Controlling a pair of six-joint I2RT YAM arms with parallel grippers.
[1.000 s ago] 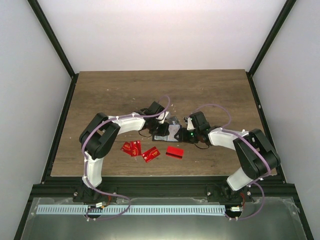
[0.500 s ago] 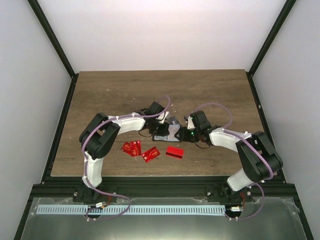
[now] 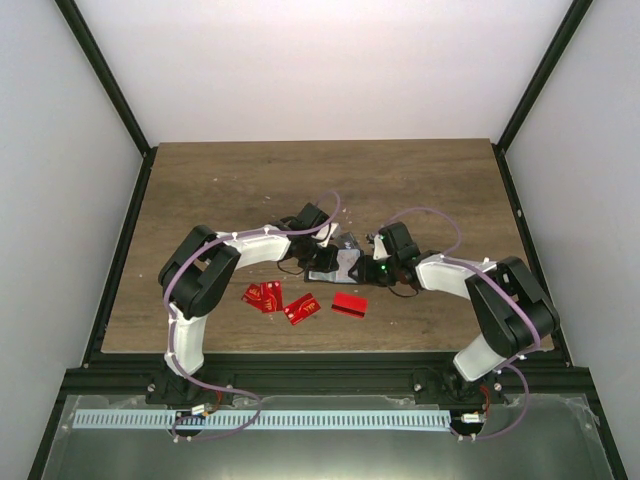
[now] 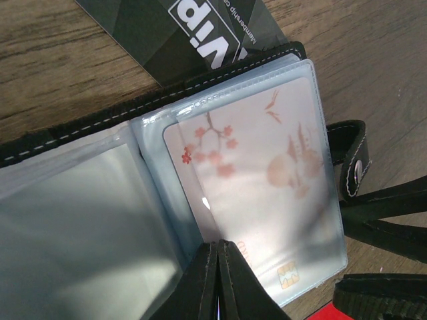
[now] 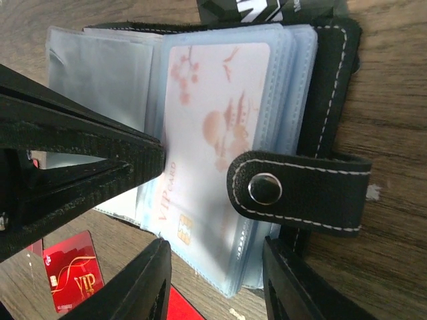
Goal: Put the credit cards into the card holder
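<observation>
I see the card holder [image 3: 345,262] lying open on its black cover, its clear sleeves fanned out. A white card [image 5: 213,127] printed with pink blossoms is seated in the top sleeve. A dark grey card [image 4: 193,30] marked VIP lies against the holder's far edge, and several red cards [image 3: 302,308], some gold-marked, lie flat in a loose row on the holder's near side.

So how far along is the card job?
Done: white card sits in a sleeve of the open card holder. In hand: left end effector, shut, presses the pages; right end effector straddles the holder's edge. Left: red cards and grey VIP card lie outside.
</observation>
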